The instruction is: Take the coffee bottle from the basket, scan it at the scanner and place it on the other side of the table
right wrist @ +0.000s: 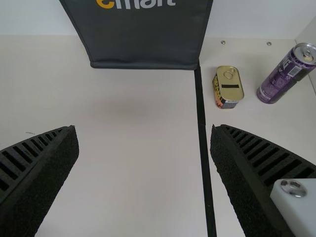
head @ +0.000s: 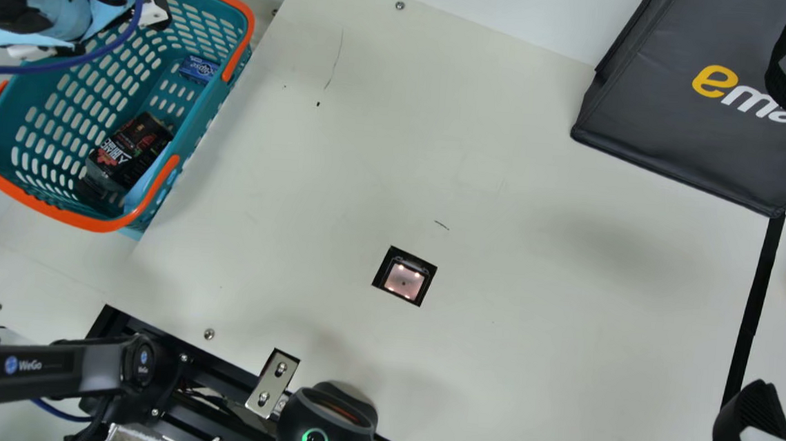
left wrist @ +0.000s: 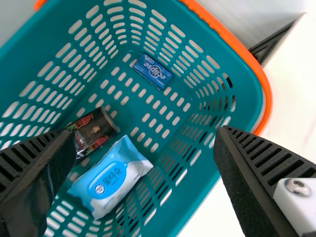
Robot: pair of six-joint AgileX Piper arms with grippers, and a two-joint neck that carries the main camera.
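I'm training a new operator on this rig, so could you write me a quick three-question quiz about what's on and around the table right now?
1. True or false: the coffee bottle lies outside the basket.

2. What colour is the tall can near the gold tin?
A) green
B) orange
C) purple

3. Fill in, "open" or "shut": the right gripper is ____.

Key: 1 false; 2 C; 3 open.

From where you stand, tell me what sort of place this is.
It looks like a mock self-checkout counter, probably in a lab or test setup: a scanner window is set into the table, a shopping basket holds goods, and a dark store bag stands at the table's far edge.
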